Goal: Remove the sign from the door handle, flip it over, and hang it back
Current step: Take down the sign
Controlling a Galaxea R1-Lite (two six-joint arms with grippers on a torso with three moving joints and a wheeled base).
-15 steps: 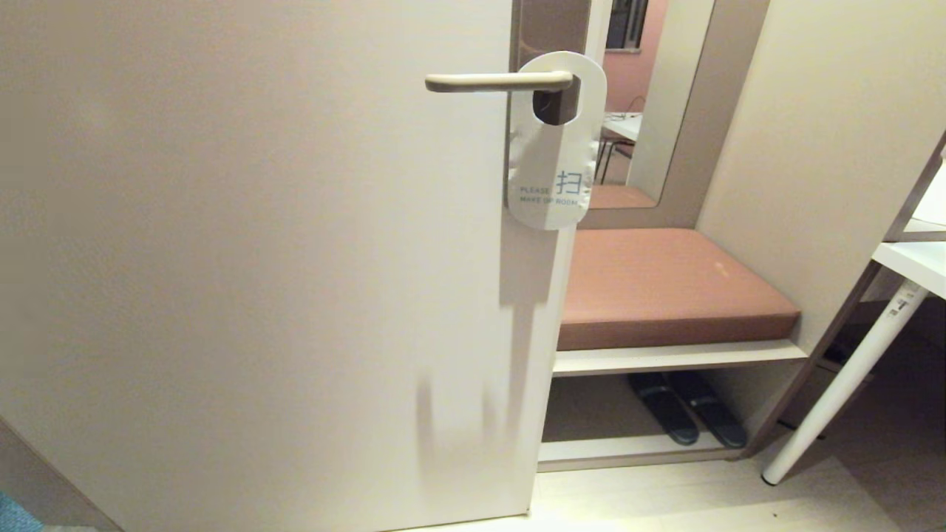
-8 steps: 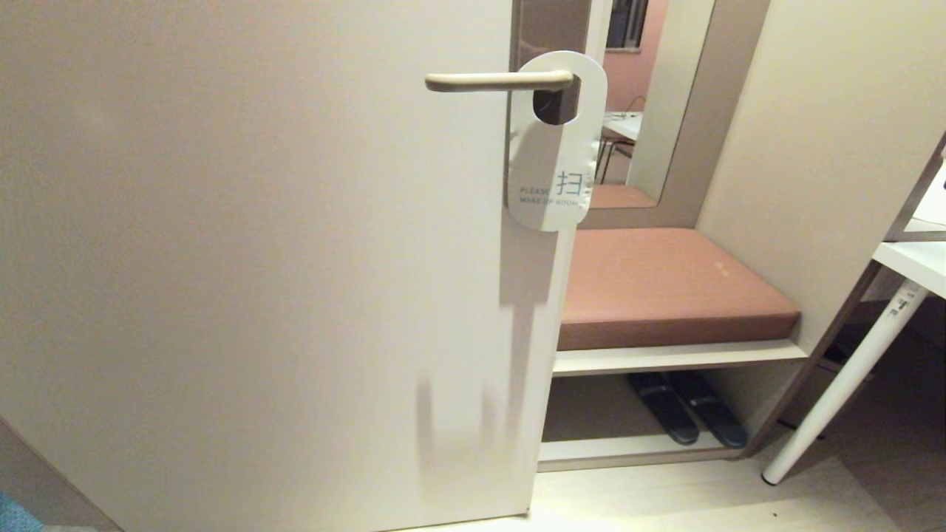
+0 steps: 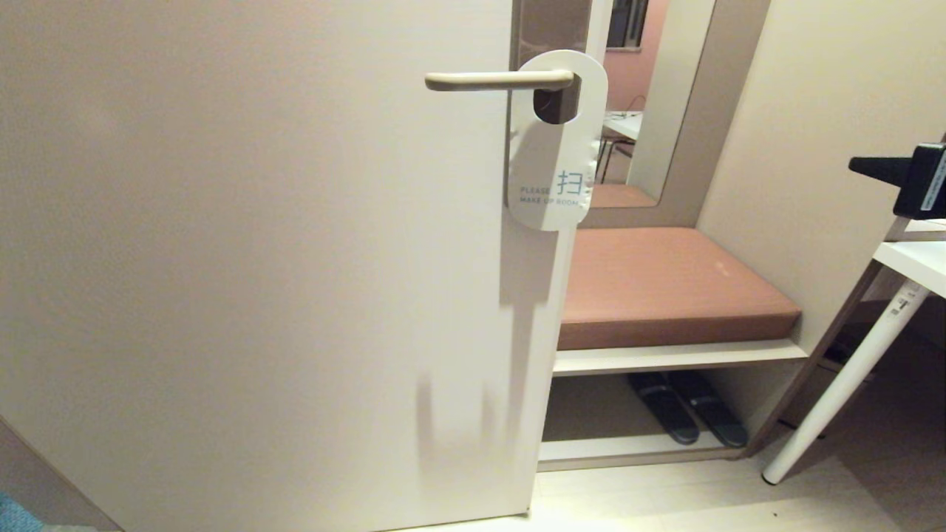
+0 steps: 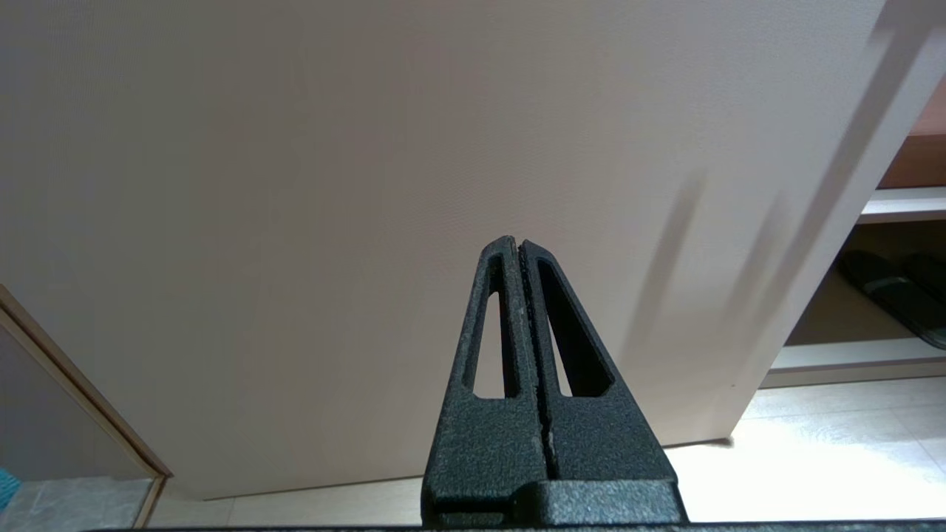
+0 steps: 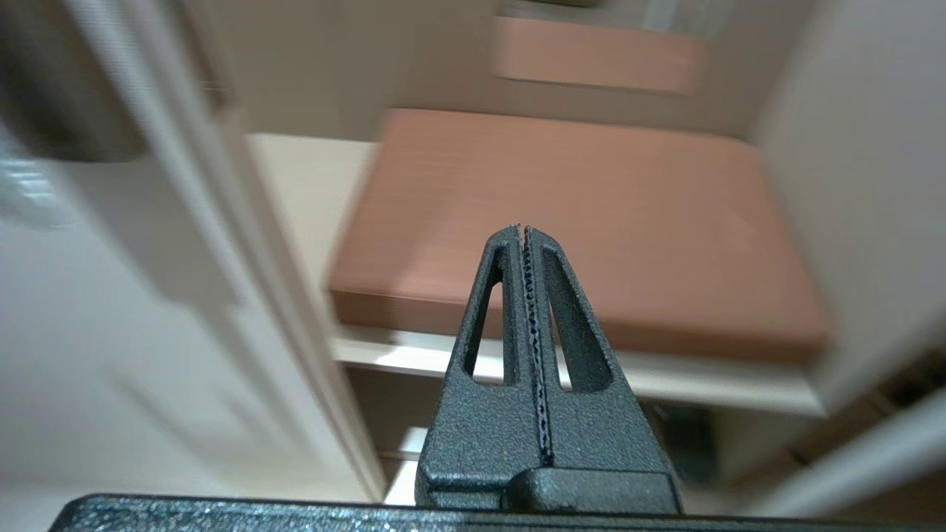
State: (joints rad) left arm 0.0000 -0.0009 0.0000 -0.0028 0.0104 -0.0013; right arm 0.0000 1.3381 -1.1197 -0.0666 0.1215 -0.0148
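The sign (image 3: 556, 140) hangs by its round hole on the door handle (image 3: 497, 80), close to the door's (image 3: 259, 258) right edge, white side out with pale blue "MAKE UP ROOM" lettering. The right gripper (image 3: 861, 164) sits at the far right, well apart from it — jaws pressed together, empty. It must open first, or it could knock the card askew. The left gripper (image 4: 519, 247) is low by the door — closed, holding nothing.
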